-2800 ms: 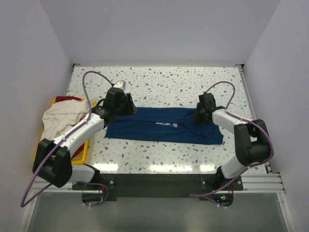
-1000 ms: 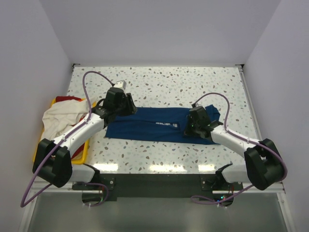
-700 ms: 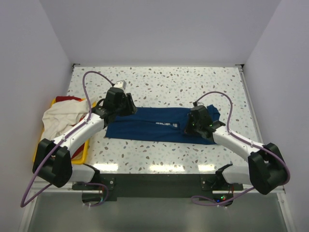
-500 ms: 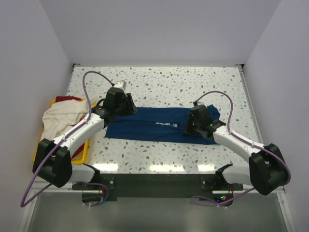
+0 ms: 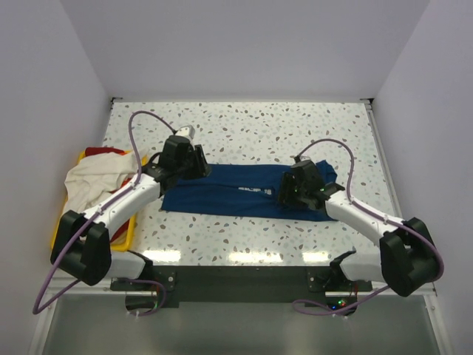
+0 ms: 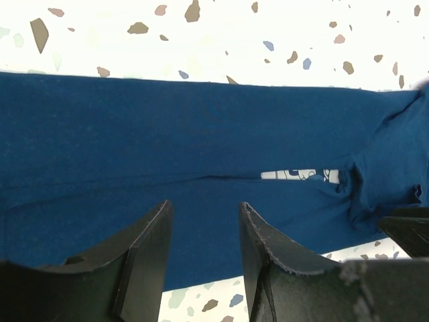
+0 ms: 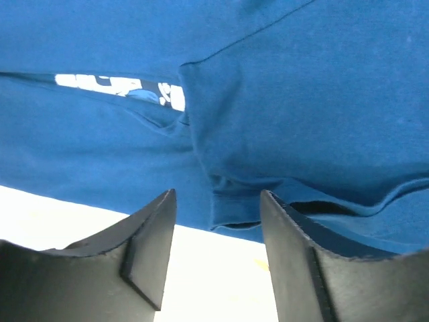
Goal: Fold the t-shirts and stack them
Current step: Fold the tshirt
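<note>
Right gripper [image 7: 216, 200] had carried the navy t-shirt's [image 5: 229, 194] right end inward and let go, jaws now parted and empty, left gripper [image 6: 204, 208] likewise agape over the cloth, gripping nothing, cream-white t-shirt [image 5: 89, 181] heaped in the yellow bin [image 5: 128, 235] — left arm crossing it.

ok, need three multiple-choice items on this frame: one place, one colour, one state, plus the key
1. Where does the yellow bin stand?
A) at the left edge of the table
B) in the far right corner
C) under the right arm's base

2. What colour is the t-shirt spread flat on the table?
A) red
B) navy blue
C) orange

3. How is the right gripper?
A) shut on a sleeve
B) open, holding nothing
C) out of view

Key: 1 A, the top view shows it at the left, a cream-white shirt heaped in it. 2 B, all three views show navy cloth. 3 B, the right wrist view shows the jaws apart above the cloth.
</note>
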